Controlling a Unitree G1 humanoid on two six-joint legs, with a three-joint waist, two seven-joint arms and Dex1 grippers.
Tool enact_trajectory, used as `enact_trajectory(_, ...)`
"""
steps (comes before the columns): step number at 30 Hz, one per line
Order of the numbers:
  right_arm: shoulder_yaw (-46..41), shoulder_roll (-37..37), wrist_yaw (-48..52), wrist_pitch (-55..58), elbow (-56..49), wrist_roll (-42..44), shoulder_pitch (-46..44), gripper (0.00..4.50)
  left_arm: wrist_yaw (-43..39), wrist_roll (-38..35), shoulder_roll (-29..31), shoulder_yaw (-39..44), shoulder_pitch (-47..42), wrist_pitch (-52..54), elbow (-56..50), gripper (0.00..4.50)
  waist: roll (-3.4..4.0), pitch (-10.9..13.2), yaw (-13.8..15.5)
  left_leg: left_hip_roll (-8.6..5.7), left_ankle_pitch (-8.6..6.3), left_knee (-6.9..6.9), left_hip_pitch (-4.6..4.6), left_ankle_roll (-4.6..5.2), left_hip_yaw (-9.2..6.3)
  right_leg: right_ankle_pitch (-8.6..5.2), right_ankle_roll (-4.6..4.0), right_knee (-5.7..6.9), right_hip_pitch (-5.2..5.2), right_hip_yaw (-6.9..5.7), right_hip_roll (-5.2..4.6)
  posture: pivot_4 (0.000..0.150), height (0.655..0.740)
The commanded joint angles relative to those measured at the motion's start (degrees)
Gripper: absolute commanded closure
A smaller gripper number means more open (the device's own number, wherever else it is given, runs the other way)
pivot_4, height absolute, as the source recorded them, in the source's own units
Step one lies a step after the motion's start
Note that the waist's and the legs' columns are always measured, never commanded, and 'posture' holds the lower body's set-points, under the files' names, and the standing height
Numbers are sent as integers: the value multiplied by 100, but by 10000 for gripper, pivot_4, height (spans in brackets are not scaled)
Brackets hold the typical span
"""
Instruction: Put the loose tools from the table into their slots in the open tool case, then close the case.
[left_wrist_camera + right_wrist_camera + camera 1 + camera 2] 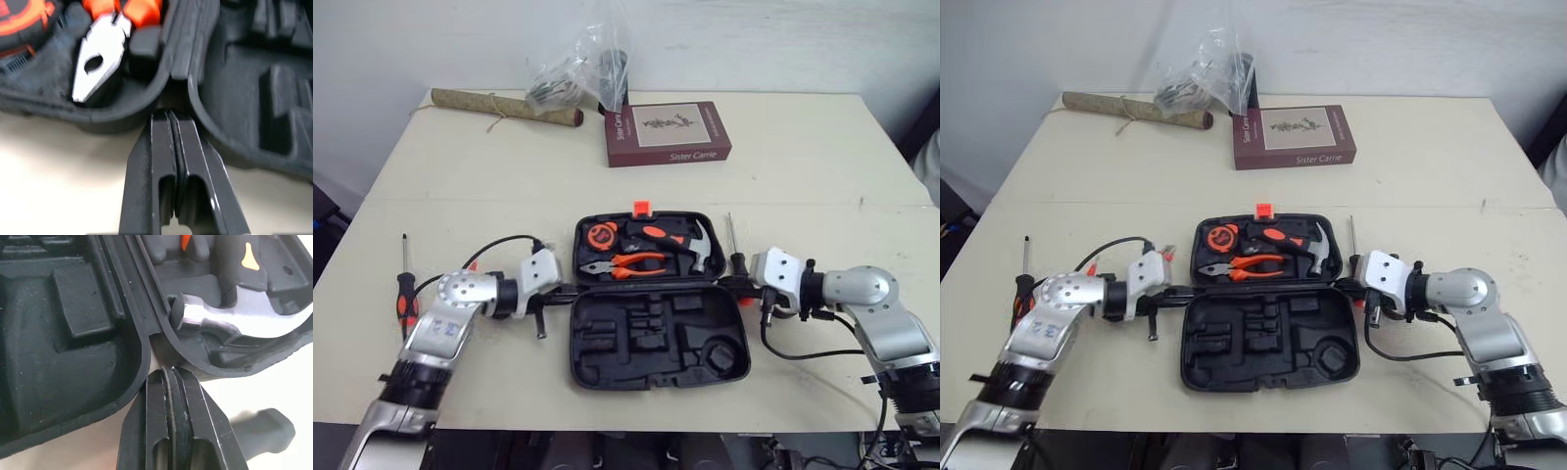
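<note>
Lying open at the middle of the surface point(803, 166), the tool case point(658, 338) has the left pincer point(168, 117) at its hinge at nine o'clock and the right pincer point(171, 372) at three, both pinched shut on nothing. Best slot both loose screwdrivers before closing: the black-handled screwdriver point(735, 257) lies just beside the case at two o'clock, and the orange-banded screwdriver point(405, 289) lies far out at nine, near the surface edge. Free room lies toward twelve.

Head stereo pair facing down on open black plastic tool case point(646, 374), wrist cameras close at its hinge ends
</note>
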Motion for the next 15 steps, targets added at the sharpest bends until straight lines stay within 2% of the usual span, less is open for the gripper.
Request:
enact_trajectory(1, 152, 53, 165, -4, -365, 89, -58, 44468, 80, -216, 128, 263, 244, 149, -514, 44926, 0, 0, 0, 0, 0, 0, 0, 0, 0, 0, 0, 0, 0, 0, -1, 1500, 7400)
enact_trajectory(7, 297, 39, 377, 400, -901, 241, -17, 44468, 338, -218, 92, 365, 318, 307, -663, 44926, 0, 0, 3, -2, 0, -1, -2, 0, -5, 0, 0, -1, 0, -2, -3, 1500, 7400)
enact_trajectory(15, 165, 16, 264, 392, -812, 64, -67, 44468, 368, -170, 211, 417, 436, 353, -695, 44926, 0, 0, 23, -3, 0, -1, -2, 0, -5, 0, 0, -1, 0, -3, -4, 1500, 7400)
